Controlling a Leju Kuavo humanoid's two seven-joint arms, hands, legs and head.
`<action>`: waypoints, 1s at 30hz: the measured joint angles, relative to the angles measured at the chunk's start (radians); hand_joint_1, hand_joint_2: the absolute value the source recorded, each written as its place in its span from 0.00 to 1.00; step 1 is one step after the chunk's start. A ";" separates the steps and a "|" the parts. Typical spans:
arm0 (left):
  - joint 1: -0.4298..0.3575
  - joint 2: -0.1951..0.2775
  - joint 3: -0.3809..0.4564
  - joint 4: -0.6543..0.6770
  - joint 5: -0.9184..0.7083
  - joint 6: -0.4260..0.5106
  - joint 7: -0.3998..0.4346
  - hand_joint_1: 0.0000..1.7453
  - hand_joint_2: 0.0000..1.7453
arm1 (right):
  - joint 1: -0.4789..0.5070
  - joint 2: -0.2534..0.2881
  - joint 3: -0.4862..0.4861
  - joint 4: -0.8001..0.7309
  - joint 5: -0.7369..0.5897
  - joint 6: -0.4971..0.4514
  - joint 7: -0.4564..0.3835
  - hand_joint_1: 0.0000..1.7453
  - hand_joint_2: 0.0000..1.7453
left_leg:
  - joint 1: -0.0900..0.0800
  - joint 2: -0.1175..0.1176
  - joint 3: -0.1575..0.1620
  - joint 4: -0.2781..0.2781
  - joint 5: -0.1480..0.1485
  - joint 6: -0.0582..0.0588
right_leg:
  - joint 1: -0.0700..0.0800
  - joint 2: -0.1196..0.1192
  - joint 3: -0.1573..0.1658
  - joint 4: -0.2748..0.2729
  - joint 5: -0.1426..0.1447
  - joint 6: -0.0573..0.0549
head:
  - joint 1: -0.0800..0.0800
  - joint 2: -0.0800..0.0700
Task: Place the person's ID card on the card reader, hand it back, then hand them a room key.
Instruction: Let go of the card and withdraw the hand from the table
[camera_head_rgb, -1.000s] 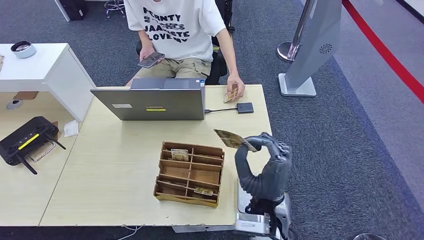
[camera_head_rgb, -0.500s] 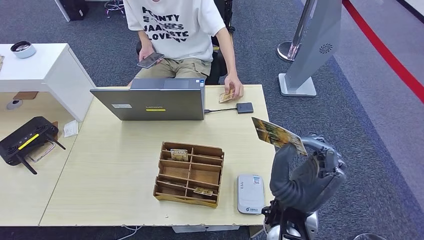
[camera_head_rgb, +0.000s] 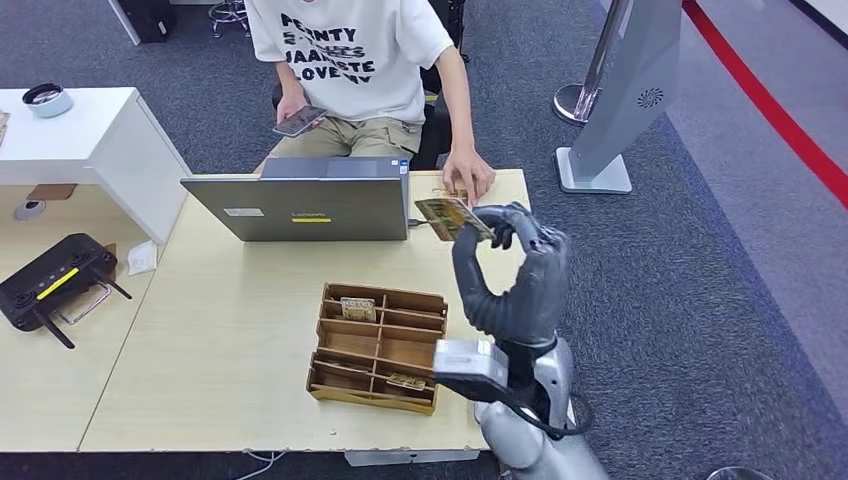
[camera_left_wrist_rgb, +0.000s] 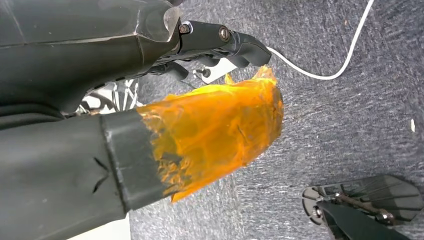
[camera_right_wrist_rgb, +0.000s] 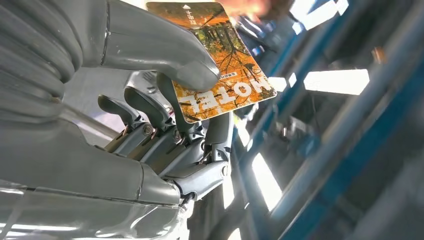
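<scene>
Head view: our grey right hand (camera_head_rgb: 515, 275) pinches the orange HOTEL-printed key card (camera_head_rgb: 452, 215) near the person's hand (camera_head_rgb: 467, 183); the shallow thumb pinch risks dropping it

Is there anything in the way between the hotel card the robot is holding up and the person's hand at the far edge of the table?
Nothing visible blocks it. The right hand pinches the orange printed hotel card above the pale wooden table, beside the grey laptop, close to the person's hand, with open air between.

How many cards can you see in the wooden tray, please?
2: one card in a back compartment of the tray, another card in a front compartment. Dividers may hide others.
</scene>
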 joint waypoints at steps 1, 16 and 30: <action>-0.003 0.000 -0.003 0.000 -0.007 -0.004 0.003 0.00 0.00 | -0.044 -0.005 0.017 0.044 0.031 0.023 0.035 1.00 1.00 | 0.000 0.000 0.000 0.000 0.000 0.000 | 0.000 0.000 0.000 0.000 0.000 0.000 | 0.000 0.000; -0.035 -0.003 -0.079 0.000 -0.081 -0.040 0.033 0.00 0.00 | -0.459 -0.017 0.185 0.494 0.313 0.179 0.277 1.00 1.00 | 0.000 -0.001 -0.001 0.000 0.002 0.000 | 0.000 -0.001 0.000 0.000 0.001 0.000 | 0.000 0.000; -0.046 -0.015 -0.126 0.000 -0.100 -0.050 0.047 0.00 0.00 | -0.538 -0.014 0.216 0.713 0.561 0.016 0.362 0.47 1.00 | 0.000 -0.001 -0.001 0.000 0.002 0.000 | 0.000 -0.001 -0.001 0.000 0.001 0.000 | 0.000 0.000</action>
